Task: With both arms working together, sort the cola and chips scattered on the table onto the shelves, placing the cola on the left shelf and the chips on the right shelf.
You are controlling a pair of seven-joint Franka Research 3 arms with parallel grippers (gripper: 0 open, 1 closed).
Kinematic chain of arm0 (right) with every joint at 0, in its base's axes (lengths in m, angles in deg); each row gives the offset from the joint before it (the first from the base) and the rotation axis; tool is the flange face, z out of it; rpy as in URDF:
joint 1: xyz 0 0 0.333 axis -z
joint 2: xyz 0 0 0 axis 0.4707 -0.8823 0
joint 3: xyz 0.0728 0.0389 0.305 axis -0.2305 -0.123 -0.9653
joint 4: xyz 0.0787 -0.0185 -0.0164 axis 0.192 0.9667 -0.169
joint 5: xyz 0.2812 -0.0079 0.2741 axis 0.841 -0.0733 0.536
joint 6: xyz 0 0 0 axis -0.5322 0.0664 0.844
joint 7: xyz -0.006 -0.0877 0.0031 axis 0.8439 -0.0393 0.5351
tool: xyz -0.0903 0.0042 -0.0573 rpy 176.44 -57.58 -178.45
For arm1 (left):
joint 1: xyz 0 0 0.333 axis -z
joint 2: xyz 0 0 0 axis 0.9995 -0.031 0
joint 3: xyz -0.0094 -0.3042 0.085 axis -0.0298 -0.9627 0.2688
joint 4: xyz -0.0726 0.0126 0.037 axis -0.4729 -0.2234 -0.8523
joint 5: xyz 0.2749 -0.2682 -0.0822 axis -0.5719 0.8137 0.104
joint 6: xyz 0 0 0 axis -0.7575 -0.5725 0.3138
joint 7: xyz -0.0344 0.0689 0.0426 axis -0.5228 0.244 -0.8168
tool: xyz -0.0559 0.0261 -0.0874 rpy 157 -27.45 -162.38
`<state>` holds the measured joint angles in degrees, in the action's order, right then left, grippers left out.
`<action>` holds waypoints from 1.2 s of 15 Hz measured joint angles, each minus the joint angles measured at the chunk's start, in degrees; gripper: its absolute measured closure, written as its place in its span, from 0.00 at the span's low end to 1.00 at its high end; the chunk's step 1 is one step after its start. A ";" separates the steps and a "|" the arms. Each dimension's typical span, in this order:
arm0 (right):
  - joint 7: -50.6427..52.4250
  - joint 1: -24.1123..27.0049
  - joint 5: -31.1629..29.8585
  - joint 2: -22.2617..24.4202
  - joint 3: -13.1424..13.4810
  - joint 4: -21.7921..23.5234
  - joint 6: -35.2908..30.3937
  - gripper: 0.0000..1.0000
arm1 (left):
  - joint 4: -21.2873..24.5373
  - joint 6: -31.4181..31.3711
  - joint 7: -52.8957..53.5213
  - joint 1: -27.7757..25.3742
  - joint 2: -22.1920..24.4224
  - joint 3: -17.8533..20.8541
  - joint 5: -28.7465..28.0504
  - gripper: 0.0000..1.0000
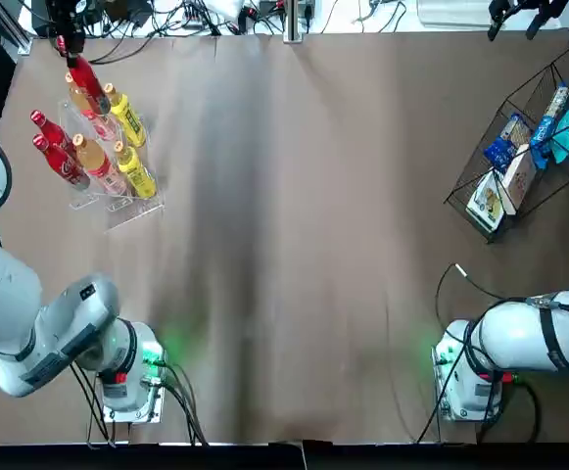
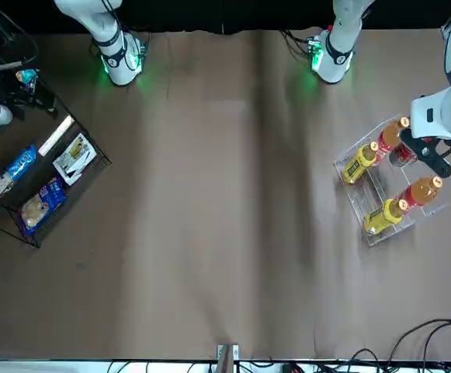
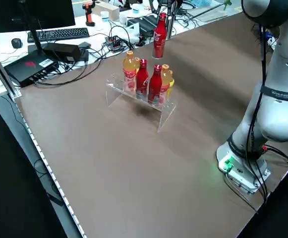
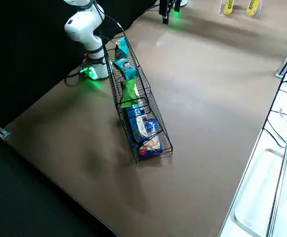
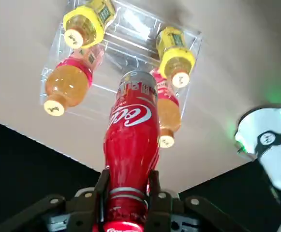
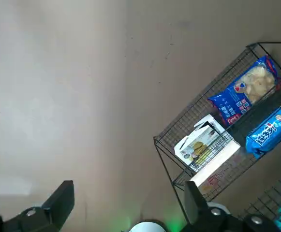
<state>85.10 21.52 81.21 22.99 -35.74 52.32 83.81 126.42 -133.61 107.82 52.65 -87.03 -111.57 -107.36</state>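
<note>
The left gripper (image 5: pixel 129 176), above the far part of the clear transparent acrylic tiered rack (image 3: pixel 134 97), is clamped on the neck of a slim red cola bottle with a red cap and white script (image 5: pixel 132 130). The bottle hangs cap-up, its base clear of the rack; how high it hangs is hard to judge, though it seems well above the shelf.

Two more slim red cola bottles (image 3: pixel 141 79) (image 3: pixel 154 84) already stand on the rack, side by side along its left edge. With them are two orange-filled bottles with pink labels (image 5: pixel 66 86) (image 5: pixel 168 112) and two yellow-labelled bottles (image 5: pixel 88 23) (image 5: pixel 175 52).

The right gripper (image 6: pixel 130 188) hovers near the slanted black wire basket rack (image 4: pixel 155 111), on the table's far right, its fingers spread wide with nothing between them. One bright green crinkly snack packet (image 4: pixel 128 93) and two teal-blue ones (image 4: pixel 122 48) (image 4: pixel 126 68) lie in that basket (the green one shows best from the right side). Sharing it are blue snack bags (image 6: pixel 246 89) (image 6: pixel 271 130) and a white box with a biscuit picture (image 6: pixel 198 145). Both racks rest on the wide flat brown table (image 1: pixel 294 245).
</note>
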 joint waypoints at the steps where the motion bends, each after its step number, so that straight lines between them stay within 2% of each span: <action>1: 0.00 0.23 0.00 0.00 0.11 0.00 -0.14 0.00 | 0.00 -0.06 1.78 -0.16 0.00 0.00 -1.05 0.65; 11: -0.04 4.95 0.00 0.00 0.30 0.00 -0.97 0.00 | -0.01 -5.45 18.37 -5.40 -0.17 0.14 -7.16 0.65; 15: -0.04 5.21 0.00 0.00 0.21 0.00 -0.98 0.00 | -0.01 -6.59 22.92 -7.40 -0.29 0.18 -9.58 0.65; 18: -0.04 5.19 0.00 0.00 -0.06 0.00 -0.98 0.00 | 0.00 -10.08 25.51 -9.69 -0.65 0.20 -10.00 0.65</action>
<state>85.06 26.72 81.21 22.99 -35.80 52.32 82.83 126.42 -143.69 133.33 42.97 -87.68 -111.37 -117.36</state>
